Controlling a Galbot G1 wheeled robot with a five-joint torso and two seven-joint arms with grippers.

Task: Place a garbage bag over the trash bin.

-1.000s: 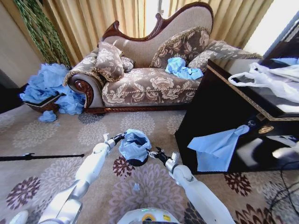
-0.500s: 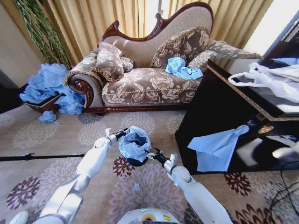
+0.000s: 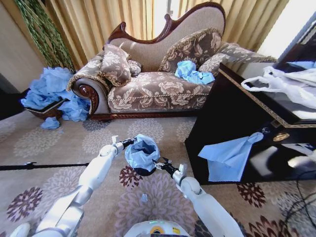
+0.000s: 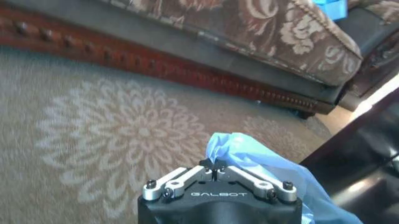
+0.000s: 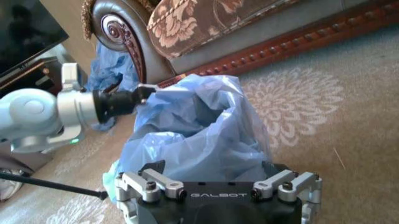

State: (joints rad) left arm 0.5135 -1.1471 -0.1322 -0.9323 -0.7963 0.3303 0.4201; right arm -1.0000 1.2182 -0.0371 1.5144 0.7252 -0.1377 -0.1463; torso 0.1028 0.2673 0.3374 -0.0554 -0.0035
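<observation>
The light-blue garbage bag [image 3: 142, 151] sits crumpled over the small black trash bin [image 3: 144, 172] on the carpet, and just the bin's lower part shows beneath it. My left gripper [image 3: 132, 142] is shut on the bag's far-left edge; in the left wrist view its tips [image 4: 214, 166] pinch the blue plastic [image 4: 249, 156]. My right gripper [image 3: 158, 163] is open beside the near-right edge. In the right wrist view the bag [image 5: 193, 126] bulges up in front of that gripper, its tips showing against the plastic, with the left gripper [image 5: 146, 91] gripping the far rim.
A patterned sofa [image 3: 148, 84] stands behind, with blue bags [image 3: 190, 71] on its seat. A heap of blue bags [image 3: 49, 91] lies at the left. A black cabinet [image 3: 232, 113] at the right carries a blue bag [image 3: 229, 155] and a white bag [image 3: 286, 84]. A black rod [image 3: 39, 166] lies on the floor.
Both grippers have shifted slightly with the bag. The left one rose a little and moved away from me, and the bag's dark open mouth looks about as open as before.
</observation>
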